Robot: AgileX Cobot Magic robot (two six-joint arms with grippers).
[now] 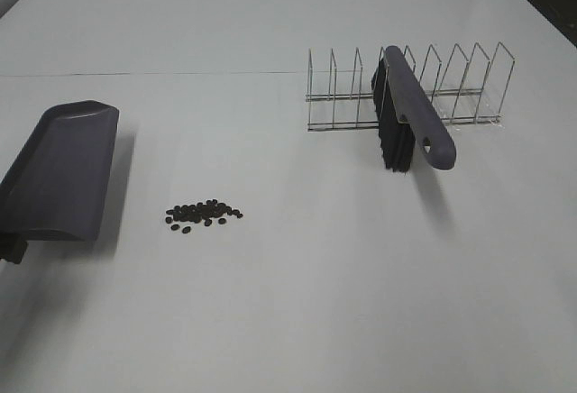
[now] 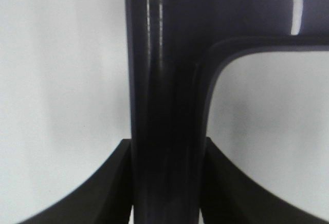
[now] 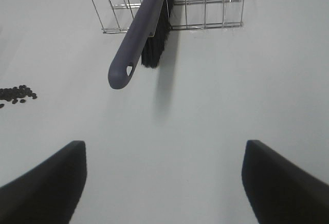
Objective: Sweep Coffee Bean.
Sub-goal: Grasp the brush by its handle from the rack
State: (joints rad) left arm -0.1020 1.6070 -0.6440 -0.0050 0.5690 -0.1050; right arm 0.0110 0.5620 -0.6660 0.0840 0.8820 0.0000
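Observation:
The coffee bean (image 1: pixel 203 214) cluster lies on the white table left of centre, and shows in the right wrist view as coffee bean (image 3: pixel 15 94) at the edge. A purple dustpan (image 1: pixel 61 169) hangs tilted at the far left, a short way left of the beans. My left gripper (image 2: pixel 165 154) is shut on the dustpan handle (image 2: pixel 164 80). A purple brush (image 1: pixel 410 118) with black bristles leans in a wire rack (image 1: pixel 469 86) at the right. My right gripper (image 3: pixel 164 149) stands open and empty, well short of the brush (image 3: pixel 141 34), and is out of the exterior view.
The wire rack (image 3: pixel 205 8) has several upright dividers, and the brush handle sticks out over the table toward the front. The white table (image 1: pixel 361 276) stretches bare between the beans and the rack. A dark edge runs along the back right corner.

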